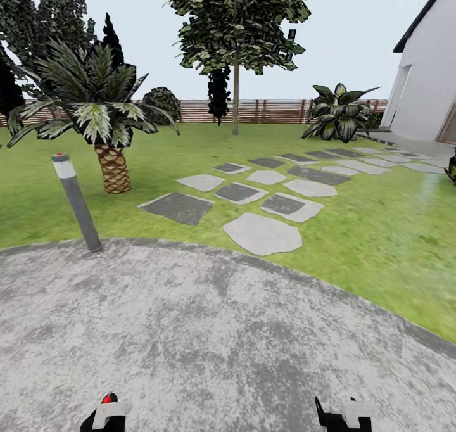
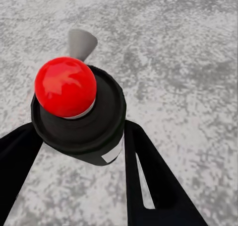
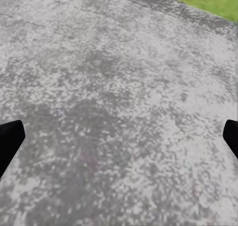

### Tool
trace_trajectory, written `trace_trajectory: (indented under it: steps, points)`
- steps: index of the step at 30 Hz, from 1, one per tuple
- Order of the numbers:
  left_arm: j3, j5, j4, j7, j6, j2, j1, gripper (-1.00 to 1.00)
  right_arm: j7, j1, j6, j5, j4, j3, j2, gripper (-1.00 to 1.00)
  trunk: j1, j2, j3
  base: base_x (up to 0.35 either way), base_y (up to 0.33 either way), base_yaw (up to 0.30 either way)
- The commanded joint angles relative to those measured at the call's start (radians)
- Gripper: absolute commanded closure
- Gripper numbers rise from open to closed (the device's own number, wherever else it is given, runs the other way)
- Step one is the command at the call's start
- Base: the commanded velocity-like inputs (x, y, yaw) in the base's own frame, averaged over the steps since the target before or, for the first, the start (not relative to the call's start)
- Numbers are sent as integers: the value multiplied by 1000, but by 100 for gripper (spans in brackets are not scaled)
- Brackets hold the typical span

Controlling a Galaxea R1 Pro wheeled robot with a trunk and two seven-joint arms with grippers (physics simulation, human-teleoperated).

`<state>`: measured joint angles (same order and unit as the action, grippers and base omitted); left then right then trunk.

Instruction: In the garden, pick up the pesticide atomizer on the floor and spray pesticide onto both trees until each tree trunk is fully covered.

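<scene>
Left end effector is clamped round the pesticide atomizer, red tip up, low at near left; right end effector is spread wide w/ nothing in it. Next: drive over the lawn to the far tree, bottle level, nozzle facing the trunk.

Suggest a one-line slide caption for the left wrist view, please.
Left gripper holding the black spray bottle with its red tip above grey paving.

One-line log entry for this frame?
left gripper: shut on pesticide atomizer | right gripper: open, empty | base: on grey paving | tree: far across lawn
</scene>
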<state>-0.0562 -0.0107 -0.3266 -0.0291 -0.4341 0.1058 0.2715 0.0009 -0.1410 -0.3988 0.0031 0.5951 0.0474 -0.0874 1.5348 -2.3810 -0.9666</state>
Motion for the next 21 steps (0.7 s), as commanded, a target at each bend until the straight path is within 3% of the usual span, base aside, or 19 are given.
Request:
trace_trajectory:
  steps: [1,21]
  points:
    - [0,0,0,0,0,0,0,100,-1,0,0,0,0,0,0,-100,0,0,0,339,0,-1]
    - [-1,0,-1,0,0,1,0,100,-4,0,-2,1,-4,2,0,-100,0,0,0,339,-32,0]
